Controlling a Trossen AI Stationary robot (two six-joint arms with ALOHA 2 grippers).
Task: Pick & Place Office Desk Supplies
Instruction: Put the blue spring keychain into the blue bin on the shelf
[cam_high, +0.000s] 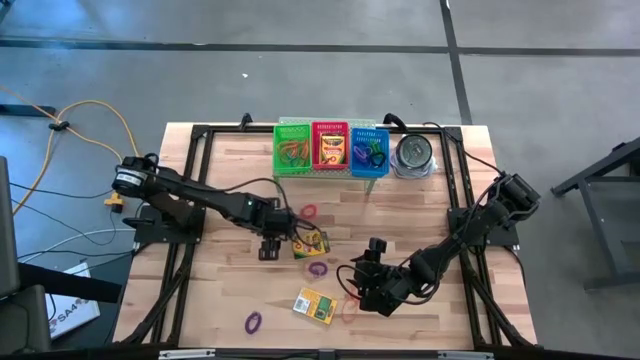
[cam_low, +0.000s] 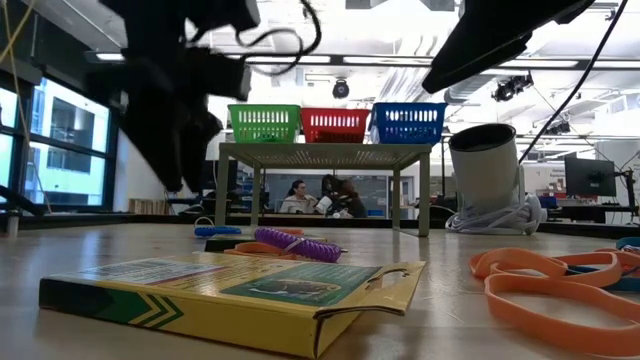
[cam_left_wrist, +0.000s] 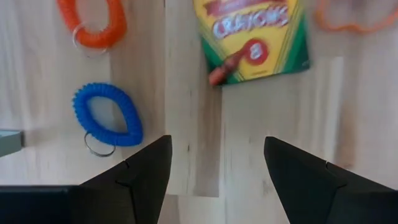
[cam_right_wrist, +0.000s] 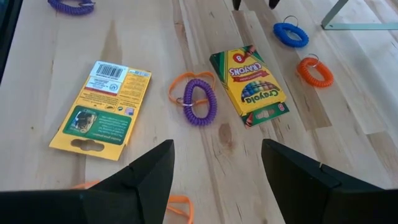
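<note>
Three baskets (cam_high: 330, 148) w/ tin (cam_high: 413, 155) at table's (cam_high: 220, 290) far edge; two crayon boxes (cam_high: 310, 243) mid-table btwn both arms.

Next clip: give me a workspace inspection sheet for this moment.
Surface: wooden table, mostly bare.
Job's things: crayon boxes at and; loops scattered, e.g. purple loop; more in the baskets.
Clutter: green, red, blue baskets on a riser; tin.
Grippers: left gripper open above table, empty; right gripper open, empty.
Cables: yellow cable on floor.
Surroundings: people seated behind, low view.
</note>
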